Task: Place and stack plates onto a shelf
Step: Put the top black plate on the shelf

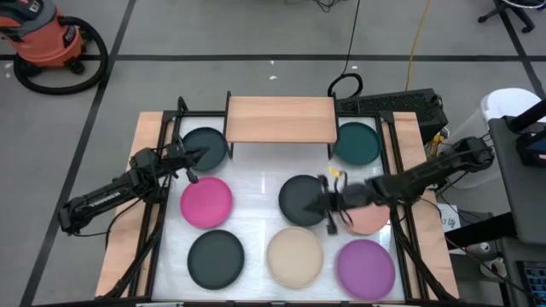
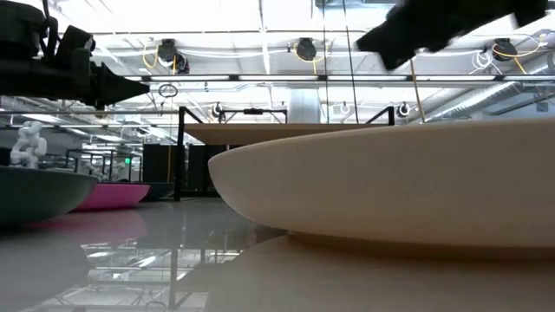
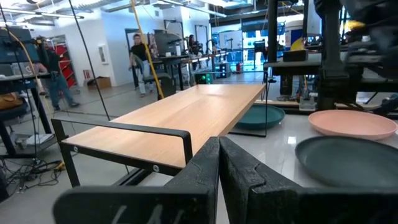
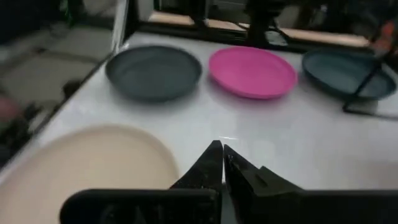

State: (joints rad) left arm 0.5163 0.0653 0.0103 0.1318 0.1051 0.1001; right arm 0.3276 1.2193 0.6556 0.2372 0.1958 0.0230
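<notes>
The light-wood shelf (image 1: 280, 119) stands at the table's far middle, bare on top. Eight plates lie flat on the white table: dark teal (image 1: 205, 147) and teal (image 1: 357, 142) beside the shelf, magenta (image 1: 206, 202), charcoal (image 1: 303, 199), salmon (image 1: 368, 217), a second charcoal (image 1: 216, 259), beige (image 1: 295, 256) and purple (image 1: 365, 267). My left gripper (image 1: 189, 158) is shut and hovers over the dark teal plate's middle, pointing toward the shelf (image 3: 174, 118). My right gripper (image 1: 328, 203) is shut and hangs above the charcoal plate beside the salmon one.
Black frame rails run along the table's left and right sides. In the low view the beige plate (image 2: 390, 191) fills the foreground, and my left gripper (image 2: 130, 87) is raised well above the table. People stand in the room beyond the shelf.
</notes>
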